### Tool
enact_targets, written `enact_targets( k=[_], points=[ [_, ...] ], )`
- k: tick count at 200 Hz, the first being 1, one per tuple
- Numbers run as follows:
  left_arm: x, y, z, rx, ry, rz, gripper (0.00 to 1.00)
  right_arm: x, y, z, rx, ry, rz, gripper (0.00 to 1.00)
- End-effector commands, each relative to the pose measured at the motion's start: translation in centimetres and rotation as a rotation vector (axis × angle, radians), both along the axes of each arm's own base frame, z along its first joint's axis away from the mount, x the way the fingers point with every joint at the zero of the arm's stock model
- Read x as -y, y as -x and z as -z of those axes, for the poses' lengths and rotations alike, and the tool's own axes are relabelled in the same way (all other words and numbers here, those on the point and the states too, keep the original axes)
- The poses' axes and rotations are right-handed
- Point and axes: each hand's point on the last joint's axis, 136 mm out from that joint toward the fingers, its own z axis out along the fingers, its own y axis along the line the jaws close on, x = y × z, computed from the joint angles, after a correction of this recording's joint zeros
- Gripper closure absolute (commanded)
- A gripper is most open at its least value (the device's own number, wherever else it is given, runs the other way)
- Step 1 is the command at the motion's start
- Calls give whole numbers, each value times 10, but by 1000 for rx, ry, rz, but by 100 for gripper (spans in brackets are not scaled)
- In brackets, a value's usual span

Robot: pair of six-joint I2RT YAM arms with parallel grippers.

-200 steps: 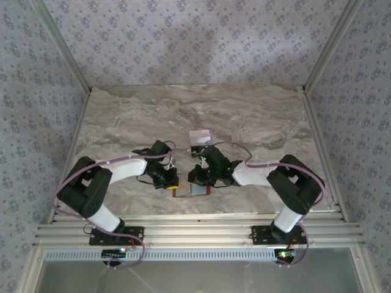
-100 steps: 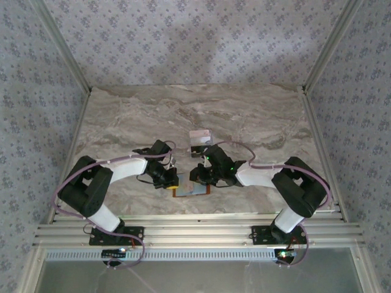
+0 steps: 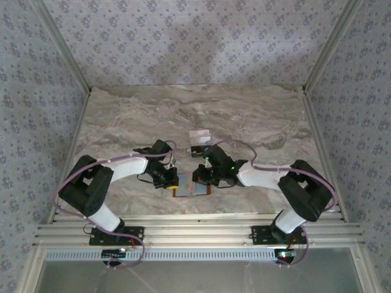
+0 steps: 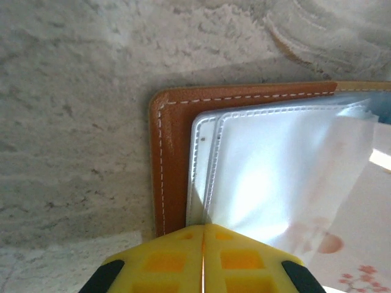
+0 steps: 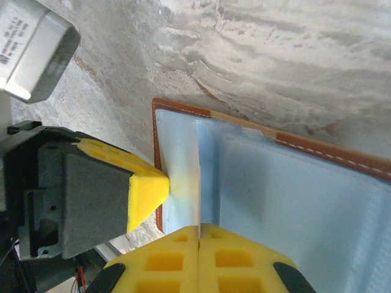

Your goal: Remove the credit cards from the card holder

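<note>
The card holder point(image 3: 191, 190) lies open near the table's front edge, its brown stitched leather point(image 4: 173, 159) framing the grey-blue lining point(image 5: 293, 201). My left gripper point(image 4: 203, 227) is shut on the edge of a clear plastic sleeve point(image 4: 275, 165) inside it. A whitish-pink credit card point(image 4: 351, 259) with a flower print shows at the sleeve's lower right. My right gripper point(image 5: 199, 227) is shut on a thin pale leaf point(image 5: 198, 177) that stands upright from the lining; whether it is a card or a sleeve I cannot tell. The left gripper's yellow fingertip point(image 5: 148, 190) touches the holder's left end.
A small pinkish-white and black box point(image 3: 200, 138) stands just behind the card holder, close to the right wrist. Bare marble table point(image 3: 244, 116) stretches behind it. Patterned walls close the sides and back.
The right arm's elbow has swung outward to the right while its gripper stays at the card holder. The left arm has not moved.
</note>
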Motion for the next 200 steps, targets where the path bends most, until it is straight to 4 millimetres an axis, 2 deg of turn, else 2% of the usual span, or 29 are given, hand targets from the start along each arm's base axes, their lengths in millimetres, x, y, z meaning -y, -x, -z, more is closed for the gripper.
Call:
enact_targets(
  k=[1, 28, 71, 112, 135, 139, 171, 200],
  points=[
    [-50, 19, 29, -41, -260, -1, 91, 22, -3, -6, 48, 98, 12, 99],
    [-53, 18, 24, -31, -262, -8, 92, 37, -6, -20, 91, 121, -1, 100],
    [-58, 17, 16, -13, -267, -19, 91, 57, -17, -56, 285, 197, -117, 100],
    [-62, 3, -3, 51, -271, -25, 89, 68, -30, -88, 470, 269, -289, 100],
    [-57, -13, -17, 114, -247, -25, 86, 75, -45, -104, 649, 394, -423, 100],
    [-59, -10, -19, 103, -259, -19, 85, 74, -47, -107, 686, 404, -454, 100],
    [-53, -24, -37, 152, -244, 3, 81, 74, -58, -114, 874, 517, -691, 100],
    [-50, -31, -51, 199, -225, 2, 78, 78, -67, -113, 898, 576, -870, 100]
  ],
)
